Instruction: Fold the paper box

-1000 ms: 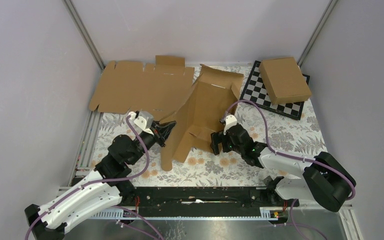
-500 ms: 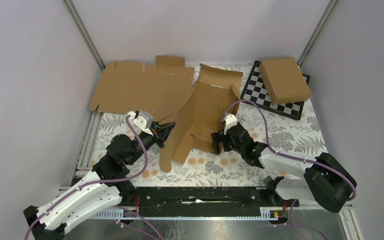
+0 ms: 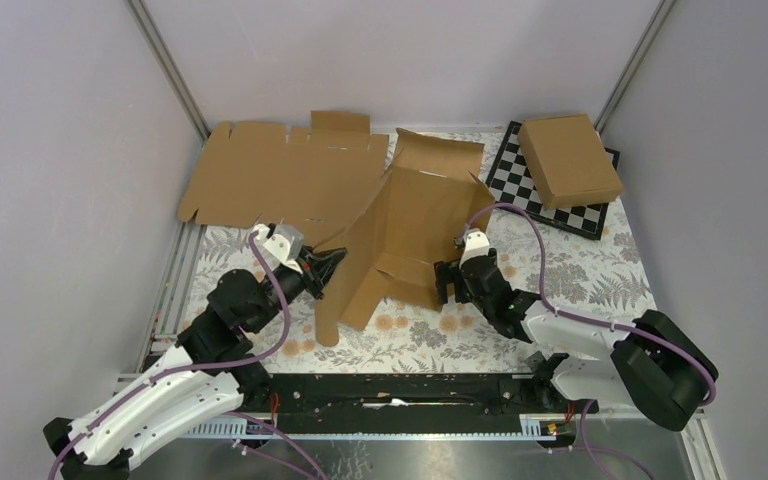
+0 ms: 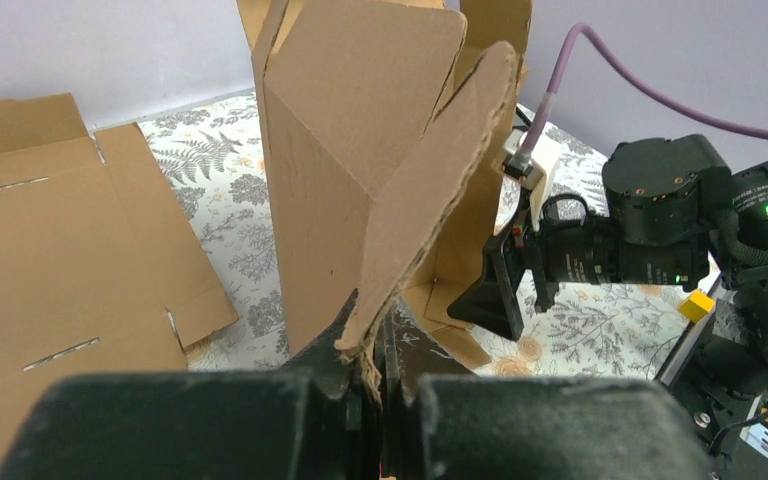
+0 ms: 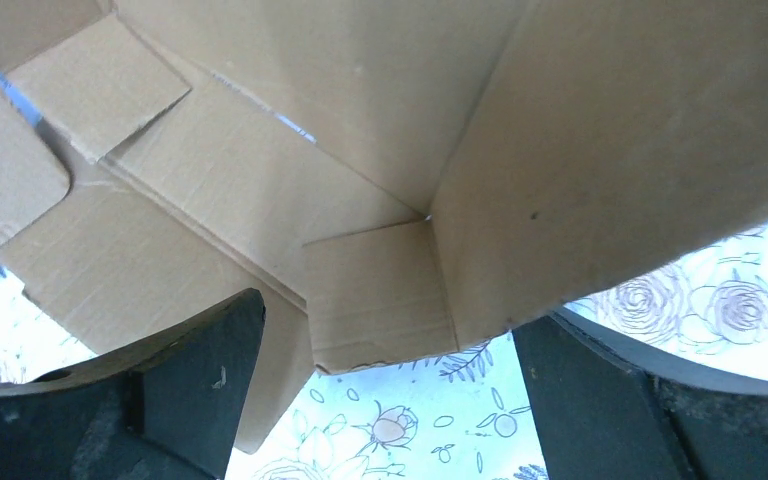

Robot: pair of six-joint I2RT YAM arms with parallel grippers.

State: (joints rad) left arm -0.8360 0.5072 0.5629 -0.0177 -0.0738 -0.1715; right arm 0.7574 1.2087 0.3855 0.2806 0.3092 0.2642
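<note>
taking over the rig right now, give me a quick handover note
Left tool: shut on a flap edge of the paper box.
Right tool: open, straddling a small corner flap at the box's near edge, not gripping it.
Box: between the two tools, partly raised, with panels standing up, not closed.
Done: first panels lifted.
Left: fold the sides in, tuck the flaps, close the lid.

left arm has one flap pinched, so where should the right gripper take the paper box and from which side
The small square tab at the paper box's near right edge, approached low from the right: it sticks out flat between the open right gripper's fingers.
</note>
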